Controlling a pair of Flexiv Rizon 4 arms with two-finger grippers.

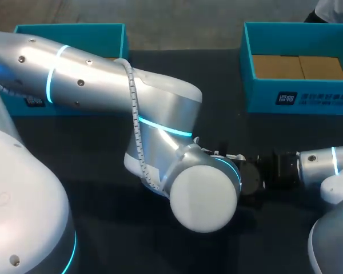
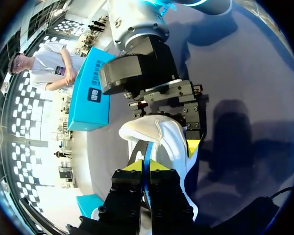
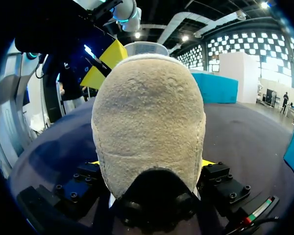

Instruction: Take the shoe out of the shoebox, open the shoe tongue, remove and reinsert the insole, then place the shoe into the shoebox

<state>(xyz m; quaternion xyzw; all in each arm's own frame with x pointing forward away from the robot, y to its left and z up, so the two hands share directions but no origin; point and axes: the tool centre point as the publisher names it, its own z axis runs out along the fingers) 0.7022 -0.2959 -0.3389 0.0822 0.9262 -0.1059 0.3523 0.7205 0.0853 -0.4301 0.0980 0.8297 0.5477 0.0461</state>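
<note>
Suede-heeled shoe [image 3: 149,117] clamped in right gripper [image 3: 151,162]; left gripper [image 2: 146,165] pinches thin flap [image 2: 148,148]. Overpull may drag shoe free.

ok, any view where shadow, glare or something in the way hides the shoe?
Left wrist view: the shoe is evenly lit, and the arms' shadows fall on the table beside it, not on it. Right wrist view: no glare, but the heel fills the view and hides the rest of the shoe. Head view: the left arm blocks most of the shoe.
</note>
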